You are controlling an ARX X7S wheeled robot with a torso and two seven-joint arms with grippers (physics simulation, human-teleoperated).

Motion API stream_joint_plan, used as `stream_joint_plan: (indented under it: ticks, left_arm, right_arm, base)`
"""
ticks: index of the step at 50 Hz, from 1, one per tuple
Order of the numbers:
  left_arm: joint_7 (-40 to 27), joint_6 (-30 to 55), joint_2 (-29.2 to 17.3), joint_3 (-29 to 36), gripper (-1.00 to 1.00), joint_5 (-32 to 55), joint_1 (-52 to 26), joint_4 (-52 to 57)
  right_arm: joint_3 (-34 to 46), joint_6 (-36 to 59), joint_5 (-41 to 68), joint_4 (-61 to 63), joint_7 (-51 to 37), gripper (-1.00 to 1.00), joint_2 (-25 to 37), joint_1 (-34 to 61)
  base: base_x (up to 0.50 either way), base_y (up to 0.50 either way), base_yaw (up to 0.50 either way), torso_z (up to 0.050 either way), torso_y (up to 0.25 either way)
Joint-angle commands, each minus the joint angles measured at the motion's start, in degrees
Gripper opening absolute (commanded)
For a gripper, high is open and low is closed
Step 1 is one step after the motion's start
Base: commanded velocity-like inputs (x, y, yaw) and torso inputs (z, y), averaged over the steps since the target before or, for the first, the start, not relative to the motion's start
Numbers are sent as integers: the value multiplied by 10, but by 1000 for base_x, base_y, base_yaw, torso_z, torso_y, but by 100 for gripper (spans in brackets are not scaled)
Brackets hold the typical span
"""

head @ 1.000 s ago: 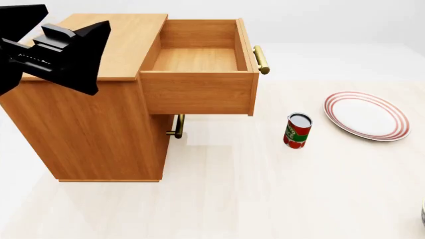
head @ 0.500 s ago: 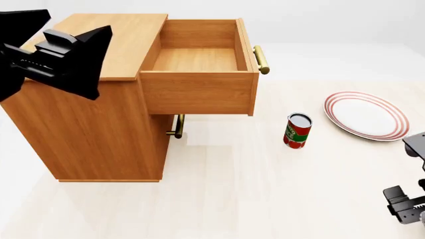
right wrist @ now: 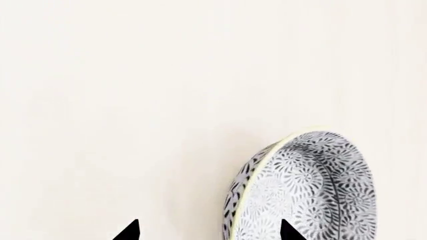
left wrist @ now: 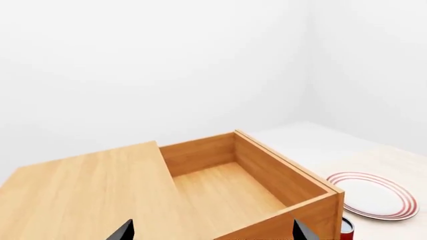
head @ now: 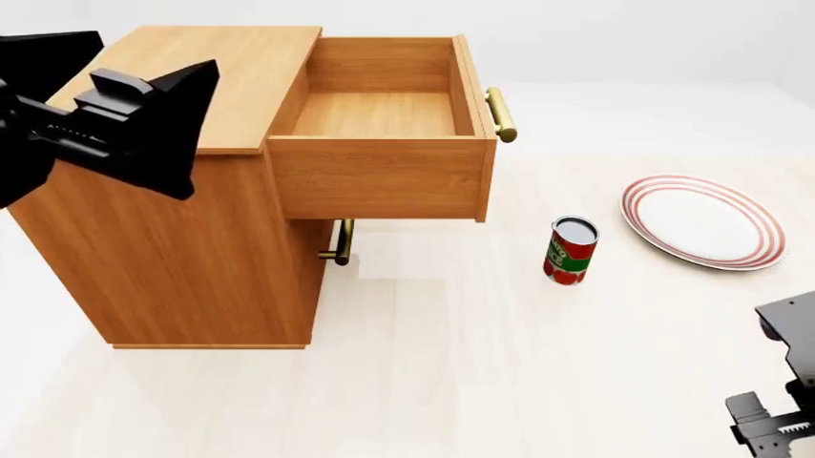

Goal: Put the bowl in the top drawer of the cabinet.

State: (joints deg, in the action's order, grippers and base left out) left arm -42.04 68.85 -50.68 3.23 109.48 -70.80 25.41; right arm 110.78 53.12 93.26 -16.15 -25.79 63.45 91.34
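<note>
Right wrist view shows the bowl (right wrist: 303,187) lying on the pale floor, its patterned side turned to the camera and one fingertip of the right gripper (right wrist: 208,231) right beside its rim; the two tips stand wide apart with the bowl's near rim between them. In the head view the bowl itself is out of sight, and only part of that arm shows, well away from the cabinet (head: 178,239), past the can (head: 571,250) and the plate (head: 701,221). The top drawer (head: 382,143) is pulled out and holds nothing. The left gripper (left wrist: 210,232) hovers over the cabinet top, tips spread, holding nothing.

The likeliest trouble is the grasp: a finger closing against the curved wall could push the bowl away or tip it. A loose hold could drop it on the long carry past the can.
</note>
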Motion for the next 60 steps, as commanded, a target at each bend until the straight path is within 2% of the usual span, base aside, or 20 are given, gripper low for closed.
stream_joint_plan:
  ticks: [1,16,17,35,41,47,52,57,60]
  left_arm:
    - [3,-5,-2,-1,100,-3,9,2]
    - [9,-10,-1,-2,100,-13,20,3]
    - [9,-10,-1,-2,100,-13,20,3]
    - [14,-13,0,6,100,-16,14,0]
    - [11,-14,-3,7,100,-10,10,1]
    - [15,-15,-1,8,100,-15,8,1]
    - [16,-18,-1,8,100,-13,7,2]
    - [19,-20,-2,8,100,-14,7,3]
    - [20,-21,-3,8,100,-12,6,3]
  right_arm:
    - [3,-25,8,-39,-11,100,-36,-40]
    - [12,-51,-8,-92,12,100,-69,-85]
    - [13,-52,-8,-92,12,-100,-68,-87]
    - [0,-34,22,-31,-44,-100,-2,-65]
    - [-12,12,24,19,-73,-100,36,-6]
    - [-34,93,4,90,-83,-100,90,92]
    - [-55,170,-25,140,-62,-100,122,167]
    - [-73,245,-66,177,-14,-100,125,234]
    - [-77,308,-153,216,87,-100,134,307]
  base:
    - [0,0,0,0,0]
    - [0,0,0,0,0]
    - [0,0,0,0,0]
    - [0,0,0,0,0]
    - [0,0,0,0,0]
    - [0,0,0,0,0]
    - [0,0,0,0,0]
    - [0,0,0,0,0]
    - [0,0,0,0,0]
